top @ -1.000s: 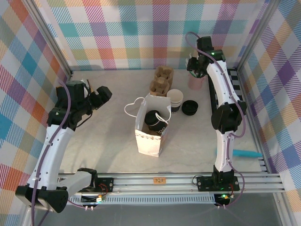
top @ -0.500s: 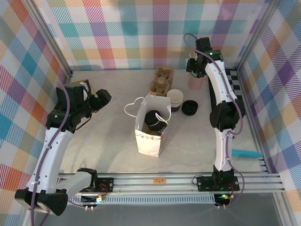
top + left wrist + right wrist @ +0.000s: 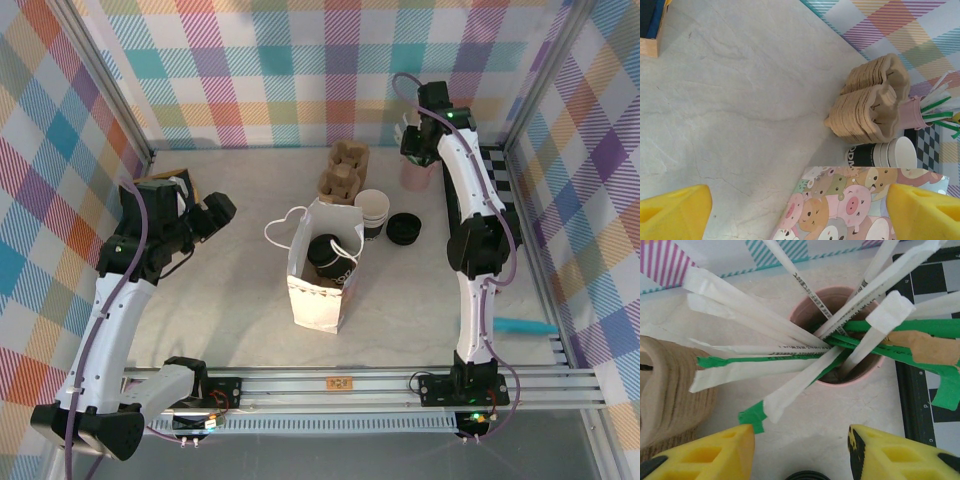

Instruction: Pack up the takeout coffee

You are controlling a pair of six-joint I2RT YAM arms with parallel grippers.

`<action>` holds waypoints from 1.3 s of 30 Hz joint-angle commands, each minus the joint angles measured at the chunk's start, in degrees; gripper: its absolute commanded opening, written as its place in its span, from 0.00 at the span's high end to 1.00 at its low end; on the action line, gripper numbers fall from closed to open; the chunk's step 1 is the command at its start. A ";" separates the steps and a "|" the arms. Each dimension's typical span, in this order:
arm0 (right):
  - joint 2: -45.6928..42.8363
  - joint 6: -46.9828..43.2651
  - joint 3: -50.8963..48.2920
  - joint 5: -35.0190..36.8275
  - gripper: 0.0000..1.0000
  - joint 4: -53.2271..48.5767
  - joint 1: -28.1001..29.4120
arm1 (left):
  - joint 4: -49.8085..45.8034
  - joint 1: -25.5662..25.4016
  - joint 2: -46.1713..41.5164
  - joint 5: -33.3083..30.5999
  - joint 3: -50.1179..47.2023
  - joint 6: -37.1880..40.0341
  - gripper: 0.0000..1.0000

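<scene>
The takeout coffee (image 3: 326, 254), a cup with a round black lid, stands inside the open white paper bag (image 3: 318, 292) at mid-table. My left gripper (image 3: 214, 212) hangs open to the left of the bag. In the left wrist view its yellow fingers (image 3: 673, 210) frame the bag's cartoon-printed side (image 3: 850, 205) with nothing between them. My right gripper (image 3: 412, 136) is at the back right, above a pink cup of wrapped straws (image 3: 840, 335). It (image 3: 802, 455) is open, and a straw end lies close to its left finger (image 3: 705, 452).
A stack of cardboard cup carriers (image 3: 343, 170) stands behind the bag. Beside it are stacked lidless white cups (image 3: 372, 212) and a loose black lid (image 3: 404, 229). A wooden box (image 3: 650, 30) sits far left. A blue object (image 3: 525, 325) lies at the right edge.
The right gripper's jaws have narrowed a little while it shifted slightly above the straw cup. The left gripper drifted a bit toward the near side. The bag and cup have not moved.
</scene>
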 commanded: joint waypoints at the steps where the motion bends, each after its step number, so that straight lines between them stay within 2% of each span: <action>1: -2.86 -0.29 -1.39 1.09 0.47 0.99 -0.70 | -0.38 0.65 -0.77 -0.24 -0.74 0.99 0.11; 24: 3.03 -0.82 3.46 -2.67 0.47 0.98 -0.88 | -2.37 0.65 -1.53 -0.96 -0.04 1.69 0.11; 39: 5.27 -1.50 5.23 -2.05 0.49 2.59 -0.89 | -3.29 0.65 -2.32 -1.32 0.15 1.87 0.11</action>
